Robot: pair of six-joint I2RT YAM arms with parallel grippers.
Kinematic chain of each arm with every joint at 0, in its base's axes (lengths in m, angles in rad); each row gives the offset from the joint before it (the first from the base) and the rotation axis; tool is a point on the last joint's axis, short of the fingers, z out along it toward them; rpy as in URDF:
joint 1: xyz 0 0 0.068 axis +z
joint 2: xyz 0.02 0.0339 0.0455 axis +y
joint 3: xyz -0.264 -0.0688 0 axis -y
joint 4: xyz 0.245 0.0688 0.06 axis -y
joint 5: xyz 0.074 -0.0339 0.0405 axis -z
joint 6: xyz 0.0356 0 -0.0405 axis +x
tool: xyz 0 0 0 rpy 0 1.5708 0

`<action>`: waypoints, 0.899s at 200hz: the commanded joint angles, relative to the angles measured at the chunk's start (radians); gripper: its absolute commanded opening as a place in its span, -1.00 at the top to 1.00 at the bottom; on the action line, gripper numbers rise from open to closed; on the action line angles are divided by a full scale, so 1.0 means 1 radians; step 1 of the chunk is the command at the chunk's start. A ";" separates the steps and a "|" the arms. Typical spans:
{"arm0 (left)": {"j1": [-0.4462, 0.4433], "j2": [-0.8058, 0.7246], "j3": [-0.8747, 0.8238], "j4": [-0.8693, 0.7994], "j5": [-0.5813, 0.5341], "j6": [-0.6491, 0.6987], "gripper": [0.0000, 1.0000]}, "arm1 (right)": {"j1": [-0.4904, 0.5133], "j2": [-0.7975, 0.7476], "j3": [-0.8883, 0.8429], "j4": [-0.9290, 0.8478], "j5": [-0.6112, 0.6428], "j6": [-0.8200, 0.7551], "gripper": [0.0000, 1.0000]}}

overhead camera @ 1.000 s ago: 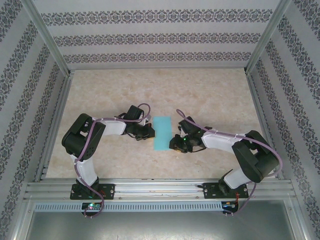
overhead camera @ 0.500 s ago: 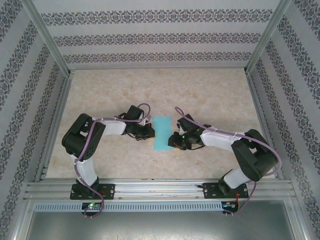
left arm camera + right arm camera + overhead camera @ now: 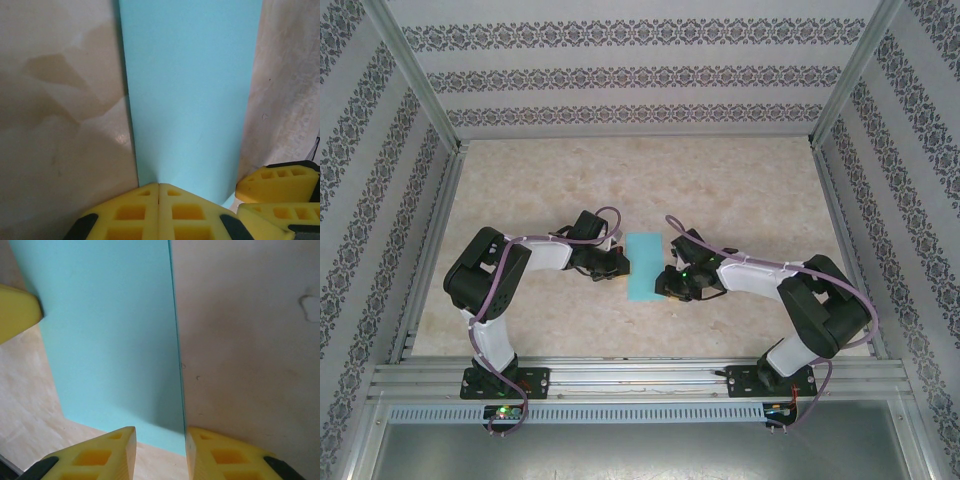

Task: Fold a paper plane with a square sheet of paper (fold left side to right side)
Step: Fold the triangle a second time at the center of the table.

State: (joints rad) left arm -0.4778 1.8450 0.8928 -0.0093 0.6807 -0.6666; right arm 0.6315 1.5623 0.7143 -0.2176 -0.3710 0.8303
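Turquoise sheet of paper (image 3: 643, 266) lies flat on the tabletop (image 3: 740, 190) as a narrow strip between your two grippers. Your left gripper (image 3: 159, 186) has its jaws clenched together at the strip's left edge; whether they pinch it is unclear. Your right gripper (image 3: 160, 432) has its jaws parted, with the strip's right edge running into the gap.

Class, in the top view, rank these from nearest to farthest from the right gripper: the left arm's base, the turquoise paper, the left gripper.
1. The turquoise paper, right beside the right gripper, on its left.
2. The left gripper, at the paper's far edge.
3. The left arm's base, at the table's near left edge.
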 commanded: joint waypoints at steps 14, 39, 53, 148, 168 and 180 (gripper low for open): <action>-0.007 0.033 -0.041 -0.055 -0.069 0.001 0.93 | 0.028 0.030 0.036 -0.004 0.000 -0.013 0.34; -0.007 0.034 -0.042 -0.050 -0.067 0.001 0.93 | 0.031 0.035 0.042 0.009 -0.006 -0.009 0.33; -0.007 0.034 -0.043 -0.050 -0.066 -0.001 0.93 | 0.031 0.035 0.045 0.015 -0.011 -0.007 0.33; -0.007 0.035 -0.047 -0.043 -0.064 -0.004 0.93 | 0.010 -0.023 0.039 0.004 -0.009 -0.017 0.24; -0.008 0.037 -0.046 -0.043 -0.064 -0.004 0.93 | 0.003 -0.025 0.037 0.013 -0.016 -0.018 0.23; -0.007 0.036 -0.046 -0.043 -0.064 -0.003 0.93 | 0.001 -0.025 0.039 0.011 -0.016 -0.020 0.23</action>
State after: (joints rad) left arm -0.4778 1.8442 0.8825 0.0116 0.6846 -0.6670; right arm 0.6449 1.5555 0.7395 -0.2131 -0.3786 0.8303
